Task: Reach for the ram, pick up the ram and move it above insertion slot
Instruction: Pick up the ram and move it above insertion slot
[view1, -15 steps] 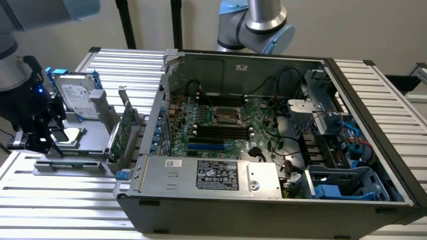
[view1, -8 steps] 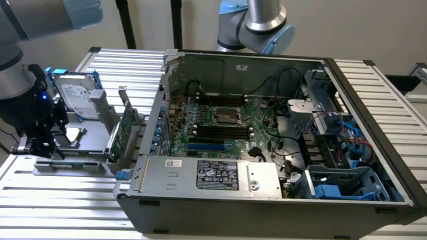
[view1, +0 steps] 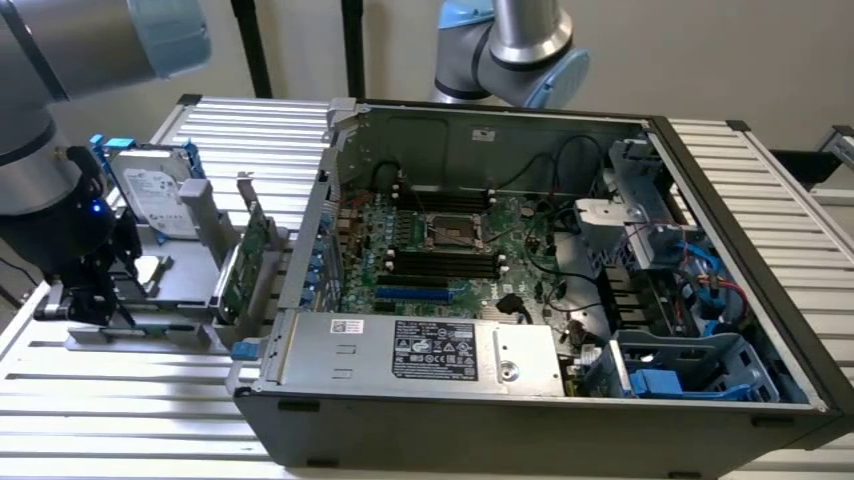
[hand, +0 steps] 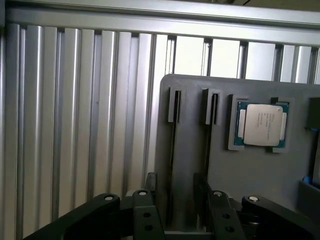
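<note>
Entry: reach for the ram, step in hand, pick-up not yet done. We record the black two-fingered gripper (hand: 175, 192) poised low over the grey plastic holder tray (hand: 250, 180), its fingers spread wide and clasping nothing. We take the ram (hand: 173, 155) to be the thin dark strip standing on edge in the tray's long slot, in line with the gap between the fingers. We cannot make out its green, nor whether a finger touches it. The black insertion slots (view1: 441, 262) lie well apart from it, on the green motherboard (view1: 521, 225) inside the open dark-grey computer case (view1: 534, 430). In our judgement the grasp calls for fingers centred across the strip's thin edge and square to the slot. Writing:
- silver-lidded processor chip (hand: 261, 125), near the slot: faint print, unreadable
- black label (view1: 434, 352) on the silver power supply (view1: 320, 355): white marks, unreadable
- white-labelled silver hard drive (view1: 150, 195): unreadable
</note>
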